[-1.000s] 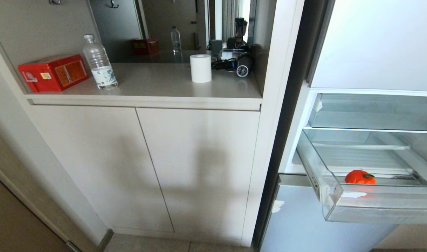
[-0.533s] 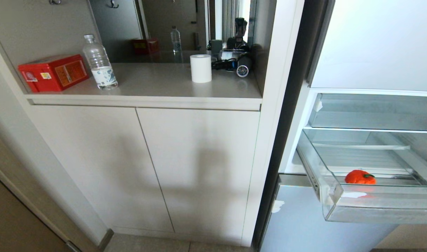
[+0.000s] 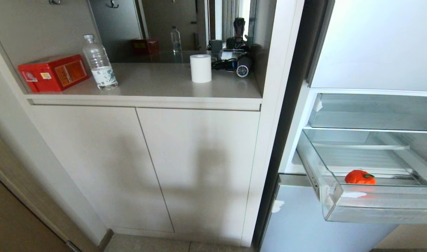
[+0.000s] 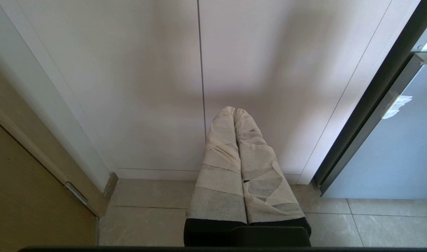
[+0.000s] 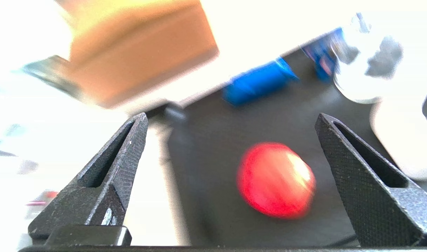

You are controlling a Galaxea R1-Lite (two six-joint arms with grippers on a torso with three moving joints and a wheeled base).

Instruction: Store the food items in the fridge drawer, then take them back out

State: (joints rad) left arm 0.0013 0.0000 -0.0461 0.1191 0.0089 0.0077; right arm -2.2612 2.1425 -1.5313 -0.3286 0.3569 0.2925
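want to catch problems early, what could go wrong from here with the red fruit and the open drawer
The right tool hangs open over the red fruit, which sits nearer one finger; closing off-centre could roll it away across the dark surface. The fridge drawer juts out with the orange-red fruit inside; the returning arm might clip its front.

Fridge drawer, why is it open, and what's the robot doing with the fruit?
The fridge drawer is pulled out, and the orange-red fruit with a green stem already lies inside it. Off to the side, out of the head view, the right gripper hovers with its jaws wide open over the red fruit, which sits on a dark surface and is not held. The left gripper is shut and parked low in front of the cabinet doors, doing nothing.
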